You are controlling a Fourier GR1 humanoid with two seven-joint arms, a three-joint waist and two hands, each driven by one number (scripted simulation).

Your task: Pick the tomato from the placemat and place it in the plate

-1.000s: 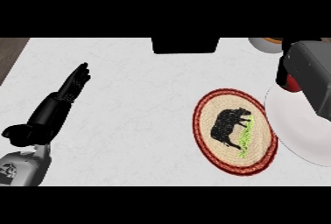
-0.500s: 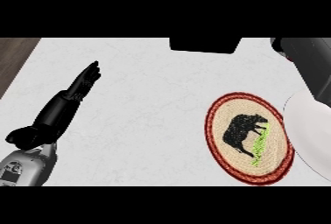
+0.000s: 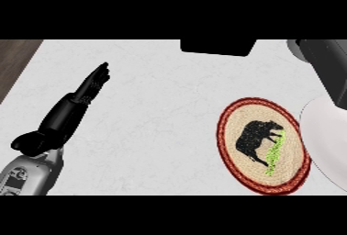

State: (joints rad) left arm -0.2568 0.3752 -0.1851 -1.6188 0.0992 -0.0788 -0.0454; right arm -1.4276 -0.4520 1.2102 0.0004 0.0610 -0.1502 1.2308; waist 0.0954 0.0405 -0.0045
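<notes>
Left hand (image 3: pixel 81 98): lay on the surface (image 3: pixel 156 114), fingers straight, holding nothing
Placemat (image 3: pixel 263 145): bare — no tomato in view
Plate (image 3: pixel 325 137): partly visible at right edge
Right hand: out of view
Risk: tomato unseen — placement could miss unnoticed

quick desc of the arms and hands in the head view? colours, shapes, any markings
The left hand is glossy black, slim, with a rounded black wrist. Behind it, the left forearm is a light grey shell with darker grey marks on its surface. At the upper right, the right arm shows as a bulky dark grey rounded casing; its hand is out of view. No cables show.
</notes>
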